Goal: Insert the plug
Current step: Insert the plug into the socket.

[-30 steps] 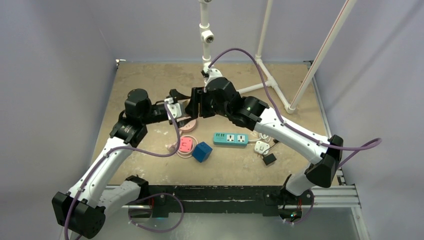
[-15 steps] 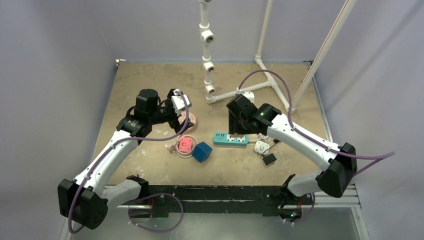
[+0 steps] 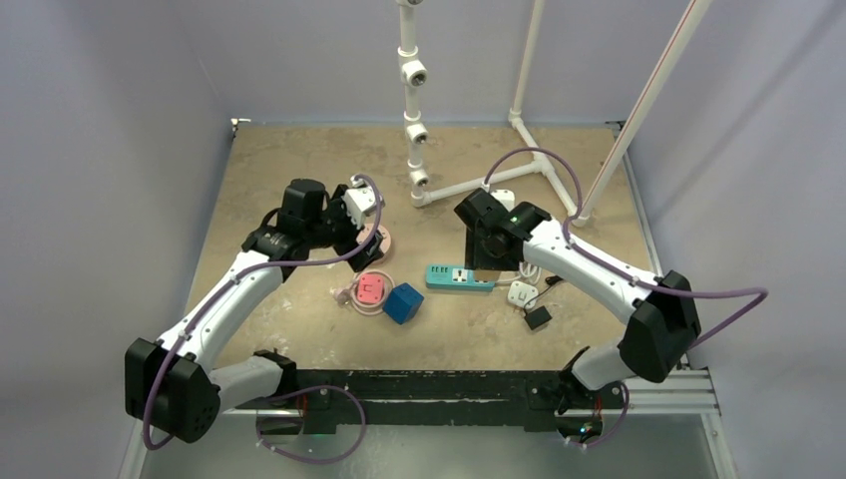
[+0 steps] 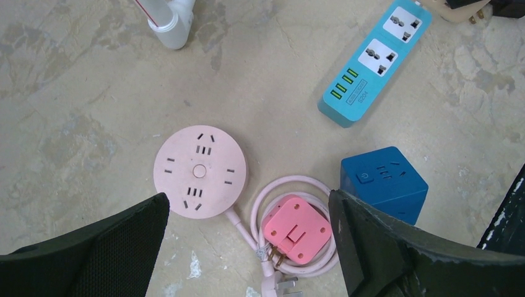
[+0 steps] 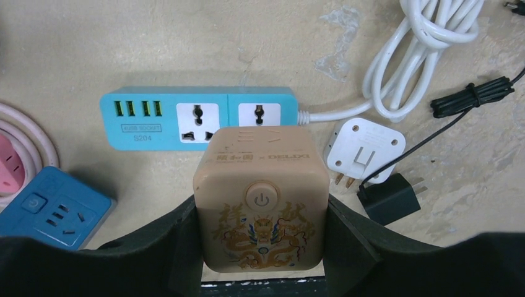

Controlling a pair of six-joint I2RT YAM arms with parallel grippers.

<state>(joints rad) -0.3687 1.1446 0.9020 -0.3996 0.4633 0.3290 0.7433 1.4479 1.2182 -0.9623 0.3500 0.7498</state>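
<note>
My right gripper [image 5: 263, 213] is shut on a beige cube socket [image 5: 263, 185] with a power button and a gold dragon print. It holds the cube above the teal power strip [image 5: 198, 117], which lies flat with two universal sockets; in the top view the gripper [image 3: 486, 254] hovers over the strip [image 3: 461, 277]. My left gripper [image 4: 249, 199] is open and empty above a round pink socket [image 4: 199, 172] and a pink plug adapter [image 4: 297, 229] lying inside its coiled pink cable. In the top view the left gripper [image 3: 364, 235] is over the pink socket [image 3: 379, 244].
A blue cube socket [image 4: 384, 182] sits right of the pink adapter. A white adapter [image 5: 365, 148], a black adapter [image 5: 391, 198] and a coiled white cable [image 5: 433, 37] lie right of the strip. A white pipe frame [image 3: 469, 185] stands at the back.
The arms have parted from the back centre. My right gripper has carried the beige cube right and nearer, over the teal strip. My left gripper has shifted slightly over the pink socket.
</note>
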